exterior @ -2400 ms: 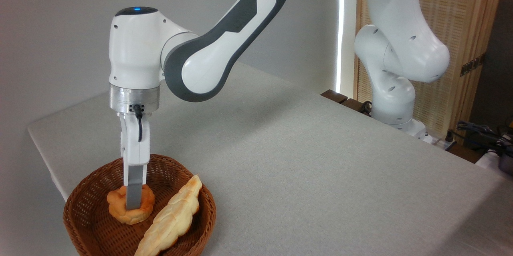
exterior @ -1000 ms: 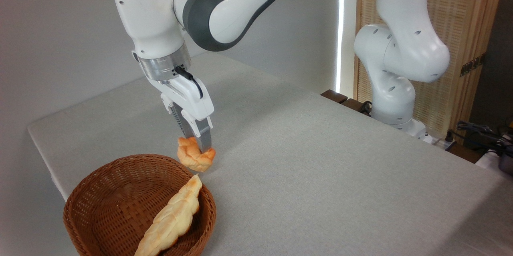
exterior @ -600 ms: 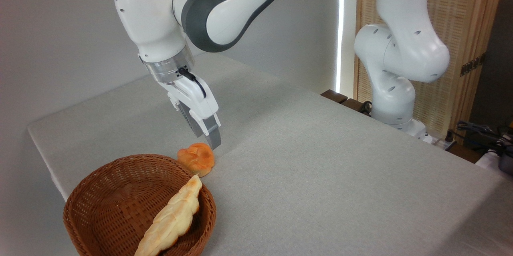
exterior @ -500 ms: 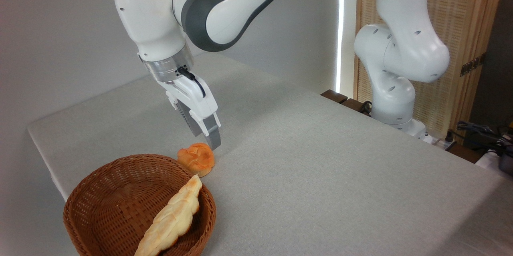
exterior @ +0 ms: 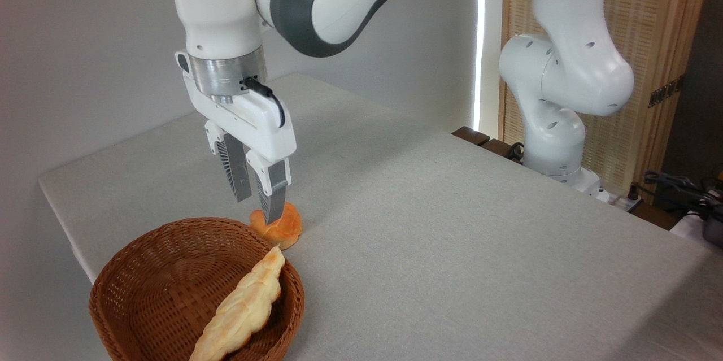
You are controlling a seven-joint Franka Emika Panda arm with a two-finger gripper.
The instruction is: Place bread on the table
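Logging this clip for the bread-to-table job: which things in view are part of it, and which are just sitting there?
Part of the job:
- bread, small orange bun lying on the cloth beside the basket
- table, grey cloth top
- gripper, open, empty, over the bun

Just there:
- wicker basket
- long pale loaf inside the basket
- cables at the far right

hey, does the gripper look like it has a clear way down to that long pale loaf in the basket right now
Probably yes. The long loaf lies uncovered, leaning on the wicker basket's right rim, open from above. The gripper hangs open nearby over the round bun, with nothing between them.
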